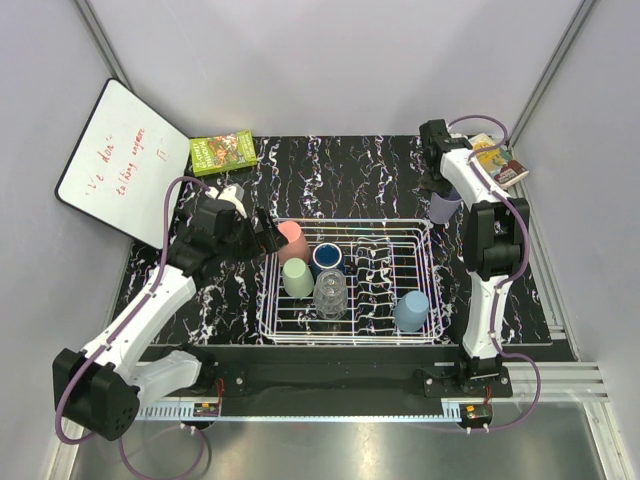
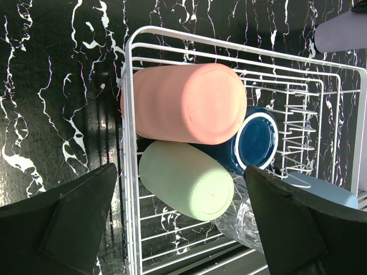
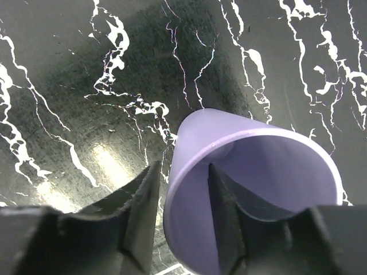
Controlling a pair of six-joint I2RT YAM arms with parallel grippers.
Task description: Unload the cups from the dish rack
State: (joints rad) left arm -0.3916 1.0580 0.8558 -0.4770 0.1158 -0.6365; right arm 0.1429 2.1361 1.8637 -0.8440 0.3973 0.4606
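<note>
Dish rack (image 1: 380, 275): by your desk's front edge, light blue-grey cup (image 1: 411, 311) in its near right corner.
Left gripper (image 2: 180, 172): spread wide, empty, over salmon-pink cup (image 2: 183, 103) and pale green cup (image 2: 186, 180).
Right gripper (image 3: 183, 195): opening around lavender cup (image 3: 258, 166) wall, toward the desk's right edge.

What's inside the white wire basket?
Five cups show in the dish rack: pink cup, green cup, dark blue cup, clear glass, blue-grey cup. Four huddle at its left, so anything tucked under them is hidden. The lavender cup is outside, between the right gripper's opening fingers.
</note>
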